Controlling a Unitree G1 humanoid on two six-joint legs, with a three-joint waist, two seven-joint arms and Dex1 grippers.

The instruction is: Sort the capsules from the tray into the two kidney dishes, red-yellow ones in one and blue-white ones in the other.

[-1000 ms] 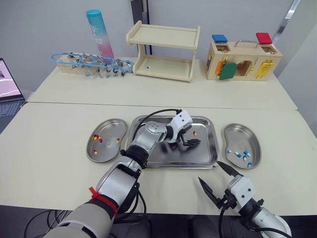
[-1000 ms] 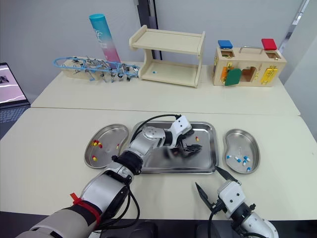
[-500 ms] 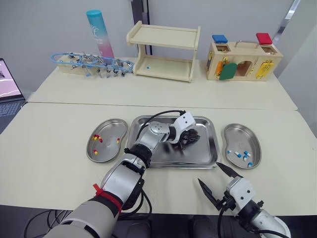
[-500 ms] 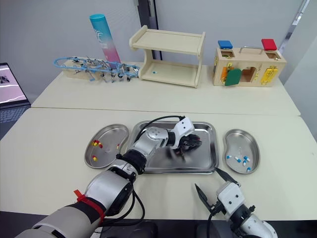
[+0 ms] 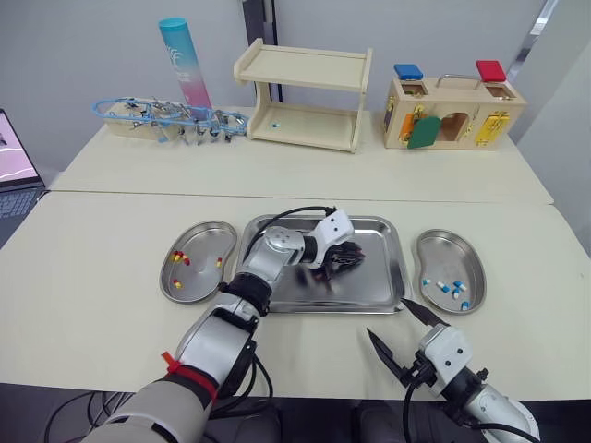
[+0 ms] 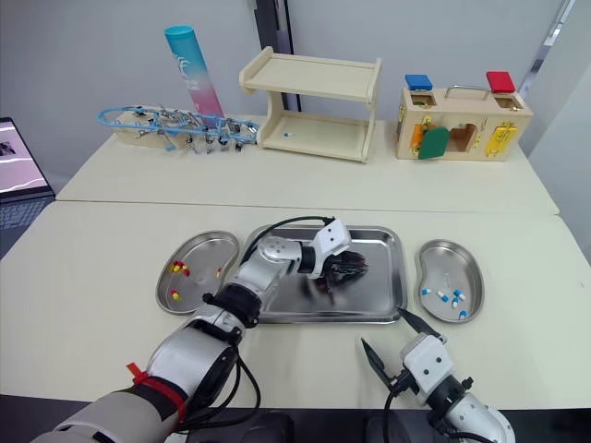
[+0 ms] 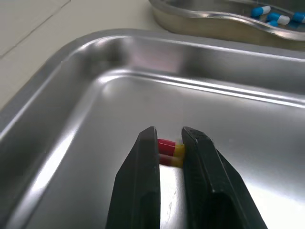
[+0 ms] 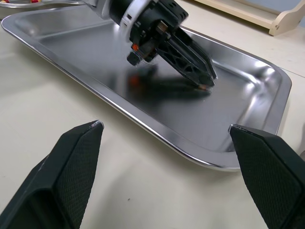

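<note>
My left gripper [image 5: 348, 259] reaches into the steel tray [image 5: 380, 287], and its black fingers [image 7: 143, 157] are shut on a red-yellow capsule [image 7: 167, 144] just above the tray floor. The left kidney dish [image 5: 205, 245] holds a few red-yellow capsules [image 5: 180, 258]. Several blue-white capsules [image 5: 449, 288] lie in the right kidney dish [image 5: 452, 256]. Near the table's front edge my right gripper [image 5: 386, 317] stands open and empty, short of the tray's near right corner. In the right wrist view the left gripper [image 8: 202, 83] points down at the tray [image 8: 95, 52].
On the rear table stand a wooden shelf [image 5: 305, 95], a wooden lock box [image 5: 452, 111], a blue-pink tube [image 5: 185, 65] and a rack of clamps [image 5: 171, 118]. A laptop [image 5: 17, 166] sits at the far left edge.
The left gripper has closed on the red-yellow capsule and drawn slightly back to the left inside the tray. The right gripper has stayed open in place.
</note>
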